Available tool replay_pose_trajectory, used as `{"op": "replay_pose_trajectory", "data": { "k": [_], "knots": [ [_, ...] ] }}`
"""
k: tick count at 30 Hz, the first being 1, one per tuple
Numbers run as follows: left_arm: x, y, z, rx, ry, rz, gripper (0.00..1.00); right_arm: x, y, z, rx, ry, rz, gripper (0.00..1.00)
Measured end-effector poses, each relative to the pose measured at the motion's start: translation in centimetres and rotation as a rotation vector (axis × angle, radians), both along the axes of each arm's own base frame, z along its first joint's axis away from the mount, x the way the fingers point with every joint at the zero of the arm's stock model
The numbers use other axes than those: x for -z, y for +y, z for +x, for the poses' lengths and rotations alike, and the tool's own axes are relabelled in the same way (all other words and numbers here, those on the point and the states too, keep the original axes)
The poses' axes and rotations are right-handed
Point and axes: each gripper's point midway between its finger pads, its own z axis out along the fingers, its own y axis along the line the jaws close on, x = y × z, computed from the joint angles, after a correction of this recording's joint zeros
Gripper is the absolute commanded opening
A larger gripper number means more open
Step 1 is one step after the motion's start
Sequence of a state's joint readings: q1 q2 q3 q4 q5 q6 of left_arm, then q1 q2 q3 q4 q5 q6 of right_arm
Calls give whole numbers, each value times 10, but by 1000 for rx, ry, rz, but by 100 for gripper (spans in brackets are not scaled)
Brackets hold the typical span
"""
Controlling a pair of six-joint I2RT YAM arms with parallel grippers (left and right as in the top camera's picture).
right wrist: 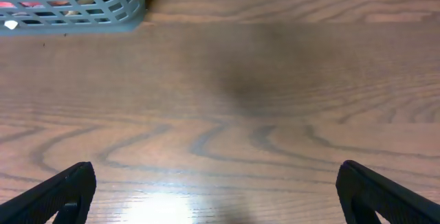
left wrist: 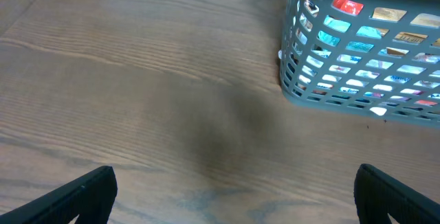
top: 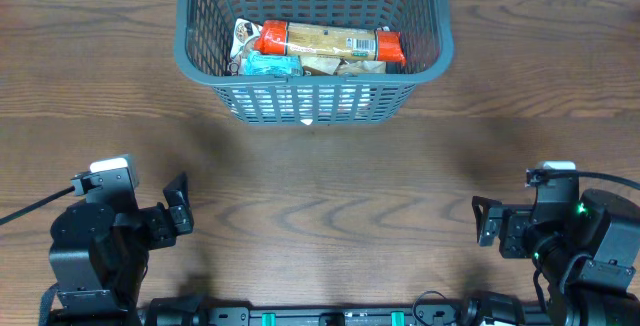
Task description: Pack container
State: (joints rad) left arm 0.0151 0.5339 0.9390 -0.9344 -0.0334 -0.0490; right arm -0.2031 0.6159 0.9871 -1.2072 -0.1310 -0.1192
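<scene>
Symmetrically splayed: left gripper (left wrist: 234, 186), right gripper (right wrist: 216, 181)

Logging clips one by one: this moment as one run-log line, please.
container: holds orange-ended package, teal packet | left gripper: open, empty | right gripper: open, empty | both apart from container

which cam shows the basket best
Overhead: the container shows almost whole, with its rim, walls and the packets inside. The left wrist view catches only one corner and side wall; the right wrist view only a corner at the frame's top left.
</scene>
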Motion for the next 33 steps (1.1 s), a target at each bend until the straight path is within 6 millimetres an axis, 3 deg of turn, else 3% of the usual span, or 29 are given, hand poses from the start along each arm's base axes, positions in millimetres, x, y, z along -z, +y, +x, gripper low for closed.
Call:
{"op": "replay_pose_trajectory", "data": {
  "k": [5, 11, 18, 22, 33],
  "knots": [
    [0, 0, 0, 0, 0, 0, 99, -14, 6, -12, -22, -95, -17, 99],
    [0, 0, 0, 0, 0, 0, 99, -47, 33, -49, -136, -355, -3, 99],
    [0, 0, 0, 0, 0, 0, 99, -85, 41, -78, -184, -653, -8, 99],
    [0, 0, 0, 0, 0, 0, 99, -88, 37, -66, -167, -727, -24, 99],
    [0, 0, 0, -1, 0, 0, 99, -52, 31, 12, -154, -818, -70, 99]
  ]
}}
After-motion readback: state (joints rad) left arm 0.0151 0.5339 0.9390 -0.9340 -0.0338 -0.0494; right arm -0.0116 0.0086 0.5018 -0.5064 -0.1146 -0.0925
